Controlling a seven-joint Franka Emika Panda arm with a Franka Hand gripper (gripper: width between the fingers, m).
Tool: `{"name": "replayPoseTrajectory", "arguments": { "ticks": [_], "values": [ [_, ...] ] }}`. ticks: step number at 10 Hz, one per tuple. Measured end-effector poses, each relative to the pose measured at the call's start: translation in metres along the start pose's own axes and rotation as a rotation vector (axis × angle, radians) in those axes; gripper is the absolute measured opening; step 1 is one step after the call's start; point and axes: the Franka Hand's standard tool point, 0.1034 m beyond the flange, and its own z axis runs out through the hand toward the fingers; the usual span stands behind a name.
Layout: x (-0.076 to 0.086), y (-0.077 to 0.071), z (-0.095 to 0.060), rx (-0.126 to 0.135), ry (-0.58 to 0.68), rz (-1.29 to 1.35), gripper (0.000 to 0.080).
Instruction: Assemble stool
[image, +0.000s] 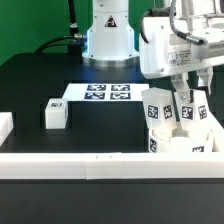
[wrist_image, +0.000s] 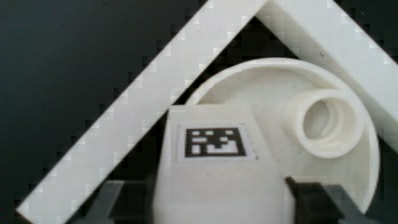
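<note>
With your end effector (wrist_image: 214, 198) clamped on a leg (wrist_image: 214, 150) over the seat (wrist_image: 267, 85), which lies on the tabletop (image: 40, 80) in the corner of the rails (wrist_image: 134, 115), its base already in the round hole (wrist_image: 331, 118), open the gripper and let go.

3 legs (image: 55, 115) (image: 157, 112) (image: 190, 113), 1 round seat (image: 185, 148), 1 marker board (image: 100, 93), 3 white rails (wrist_image: 143, 120) (wrist_image: 338, 40)

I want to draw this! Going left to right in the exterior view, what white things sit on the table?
White piece at the edge → loose leg → marker board → seat, with the gripper holding a leg over it.
</note>
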Motion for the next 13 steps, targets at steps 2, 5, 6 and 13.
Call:
{"name": "replayPoseTrajectory", "arguments": {
  "ticks": [2, 5, 6, 13],
  "values": [
    [0.0, 0.0, 0.0, 0.0, -0.003, -0.039, 0.0341],
    [-0.018, 0.002, -0.024, -0.046, -0.029, -0.267, 0.0629],
    [-0.014, -0.001, -0.021, -0.037, -0.026, -0.37, 0.0629],
    [-0.033, 0.003, -0.027, -0.068, -0.016, -1.227, 0.0649]
  ]
}}
